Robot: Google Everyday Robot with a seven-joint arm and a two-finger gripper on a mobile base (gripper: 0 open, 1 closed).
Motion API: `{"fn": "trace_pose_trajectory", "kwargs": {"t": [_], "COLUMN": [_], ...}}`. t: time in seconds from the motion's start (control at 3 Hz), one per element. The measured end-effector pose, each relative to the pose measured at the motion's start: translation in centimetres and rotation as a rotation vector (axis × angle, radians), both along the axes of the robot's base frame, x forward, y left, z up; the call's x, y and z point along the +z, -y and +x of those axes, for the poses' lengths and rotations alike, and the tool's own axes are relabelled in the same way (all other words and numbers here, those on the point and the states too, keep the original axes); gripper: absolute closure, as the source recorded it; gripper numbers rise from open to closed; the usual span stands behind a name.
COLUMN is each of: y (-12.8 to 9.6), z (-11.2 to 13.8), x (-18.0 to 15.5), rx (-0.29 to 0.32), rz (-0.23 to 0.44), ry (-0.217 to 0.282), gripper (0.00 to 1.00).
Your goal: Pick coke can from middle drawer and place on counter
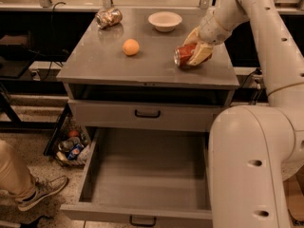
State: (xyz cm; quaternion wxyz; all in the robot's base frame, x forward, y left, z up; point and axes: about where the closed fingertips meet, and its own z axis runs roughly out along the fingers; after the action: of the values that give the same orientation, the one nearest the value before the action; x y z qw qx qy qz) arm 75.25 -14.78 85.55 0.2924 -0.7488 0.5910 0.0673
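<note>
The red coke can is tilted on its side at the right part of the grey counter, low over it or touching it; I cannot tell which. My gripper reaches in from the upper right and is opening to let go of the can, its tan fingers still around the can's body. The middle drawer is pulled out wide below, and its deep grey tray holds nothing.
On the counter are an orange, a white bowl and a shiny mottled can lying at the back left. A closed drawer front sits above the open one. My white body fills the right. A person's shoe and a floor basket are at the left.
</note>
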Motion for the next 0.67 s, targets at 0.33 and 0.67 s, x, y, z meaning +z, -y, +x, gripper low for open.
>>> {"fn": "trace_pose_trajectory", "kwargs": {"t": [0.33,0.67], "y": [-0.21,-0.28], "z": [0.47,0.81], "x": [-0.13,0.08], "rx": [-0.003,-0.007], "rz": [0.007,0.021], "ry": [0.000,0.008], "gripper": [0.11,0.00]}}
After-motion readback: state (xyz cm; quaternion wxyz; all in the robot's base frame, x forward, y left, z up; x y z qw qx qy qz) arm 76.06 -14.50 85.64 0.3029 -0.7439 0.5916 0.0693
